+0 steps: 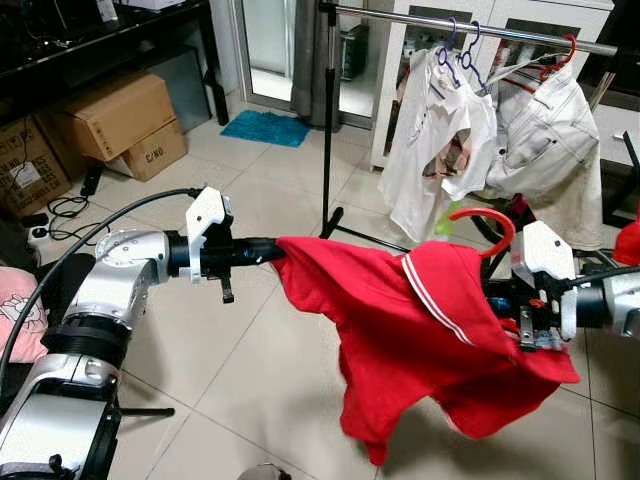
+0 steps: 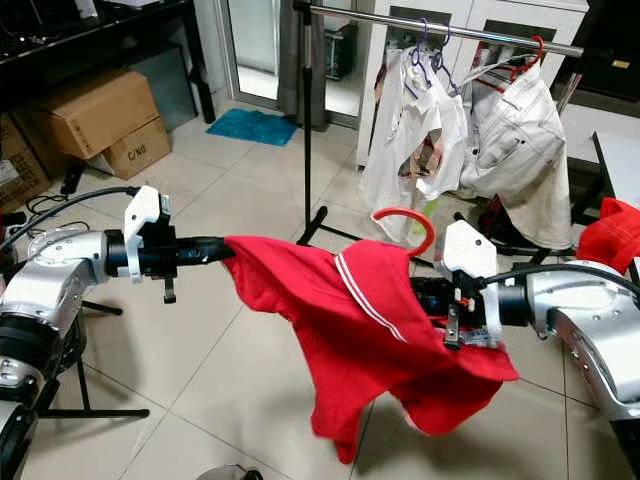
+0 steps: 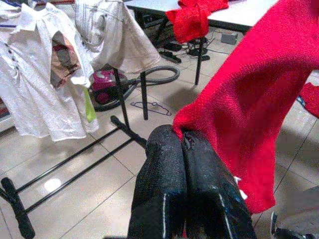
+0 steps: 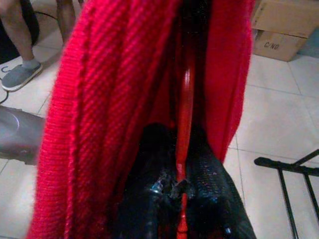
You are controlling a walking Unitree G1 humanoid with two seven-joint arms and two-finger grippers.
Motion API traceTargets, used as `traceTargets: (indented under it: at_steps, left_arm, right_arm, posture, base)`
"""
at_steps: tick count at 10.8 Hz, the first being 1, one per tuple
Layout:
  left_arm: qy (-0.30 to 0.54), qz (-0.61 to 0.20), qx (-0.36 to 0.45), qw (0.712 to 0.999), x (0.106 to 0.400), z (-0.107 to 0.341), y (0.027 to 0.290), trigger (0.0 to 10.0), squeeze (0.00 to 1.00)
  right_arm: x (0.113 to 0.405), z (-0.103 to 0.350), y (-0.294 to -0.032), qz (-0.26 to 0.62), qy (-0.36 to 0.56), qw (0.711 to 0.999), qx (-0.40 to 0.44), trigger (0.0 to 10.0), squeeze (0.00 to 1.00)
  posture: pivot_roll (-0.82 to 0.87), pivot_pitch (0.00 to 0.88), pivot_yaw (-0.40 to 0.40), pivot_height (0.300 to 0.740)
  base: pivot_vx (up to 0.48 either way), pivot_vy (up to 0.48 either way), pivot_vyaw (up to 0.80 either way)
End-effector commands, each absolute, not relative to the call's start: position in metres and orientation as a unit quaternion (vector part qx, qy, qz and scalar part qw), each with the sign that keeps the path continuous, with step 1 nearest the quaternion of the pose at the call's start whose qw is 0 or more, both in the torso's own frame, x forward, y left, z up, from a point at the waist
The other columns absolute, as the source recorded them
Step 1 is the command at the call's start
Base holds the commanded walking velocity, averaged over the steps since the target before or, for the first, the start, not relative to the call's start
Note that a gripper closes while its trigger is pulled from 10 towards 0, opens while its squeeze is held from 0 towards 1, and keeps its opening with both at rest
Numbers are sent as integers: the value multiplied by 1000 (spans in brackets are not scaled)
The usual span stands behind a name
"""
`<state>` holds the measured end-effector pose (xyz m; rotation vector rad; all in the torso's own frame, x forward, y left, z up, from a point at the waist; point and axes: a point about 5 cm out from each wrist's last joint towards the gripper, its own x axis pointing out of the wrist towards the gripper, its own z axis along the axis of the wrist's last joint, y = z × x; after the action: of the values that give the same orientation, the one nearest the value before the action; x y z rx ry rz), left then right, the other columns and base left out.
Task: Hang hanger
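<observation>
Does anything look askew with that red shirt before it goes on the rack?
Yes. The red shirt sags lopsided on its red hanger, stretched sideways by the left gripper and bunched at the right gripper.

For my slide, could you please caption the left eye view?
Both hands hold a red shirt on a red hanger before the clothes rail.

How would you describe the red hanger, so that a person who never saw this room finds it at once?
Start at the clothes rack with pale shirts at the back. In front of it, the two arms hold a red polo shirt stretched over the tiled floor. The red hanger is the curved red hook rising from its collar near the right pincer; the rack's hangers carry pale garments.
</observation>
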<state>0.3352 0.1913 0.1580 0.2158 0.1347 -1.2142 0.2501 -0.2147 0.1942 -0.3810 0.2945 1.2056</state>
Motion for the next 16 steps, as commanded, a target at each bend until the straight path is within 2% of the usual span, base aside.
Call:
traceTargets:
  at_steps: [1, 4, 6, 8, 10, 12, 13, 14, 15, 16]
  left_arm:
    - [44, -566, 98, 817, 338, 165, 191, 0, 0]
    - [23, -514, 79, 854, 338, 170, 212, 0, 0]
    - [34, -461, 99, 881, 337, 165, 231, 0, 0]
    - [69, -358, 151, 919, 342, 156, 252, 0, 0]
    - [95, -251, 170, 948, 349, 154, 272, 0, 0]
    - [105, -229, 179, 951, 349, 151, 276, 0, 0]
    - [94, -248, 173, 949, 352, 151, 266, 0, 0]
    - [92, -250, 167, 949, 353, 150, 263, 10000, 0]
    - [85, -263, 158, 948, 354, 151, 259, 10000, 1000]
    - [76, -290, 154, 942, 352, 152, 253, 10000, 1000]
  right_arm:
    - [249, 204, -214, 563, 119, 795, -189, 10000, 0]
    - [251, 205, -217, 558, 120, 798, -192, 10000, 0]
    - [253, 206, -218, 555, 117, 800, -195, 10000, 0]
    - [256, 207, -219, 549, 116, 804, -196, 10000, 0]
    - [256, 208, -222, 544, 116, 808, -197, 10000, 0]
    - [256, 209, -222, 544, 114, 808, -196, 10000, 0]
    - [256, 209, -220, 547, 111, 807, -194, 10000, 0]
    - [256, 209, -219, 548, 111, 806, -194, 10000, 0]
    - [256, 208, -218, 548, 112, 806, -193, 10000, 0]
    - [256, 208, -218, 545, 115, 808, -192, 10000, 0]
  posture:
    - [-53, 0, 45, 740]
    - [-49, 0, 39, 740]
    - [-43, 0, 34, 740]
    - [-42, 0, 29, 740]
    - [-42, 0, 28, 740]
    - [-44, 0, 31, 740]
    - [-44, 0, 31, 740]
    - [-44, 0, 31, 740]
    - [-45, 0, 31, 740]
    - [-45, 0, 30, 740]
  base:
    - [0, 0, 0]
    - [0, 0, 0]
    - [0, 0, 0]
    - [0, 0, 0]
    - [0, 0, 0]
    - [0, 0, 0]
    - [0, 0, 0]
    - [0, 0, 0]
    - [0, 0, 0]
    - [0, 0, 0]
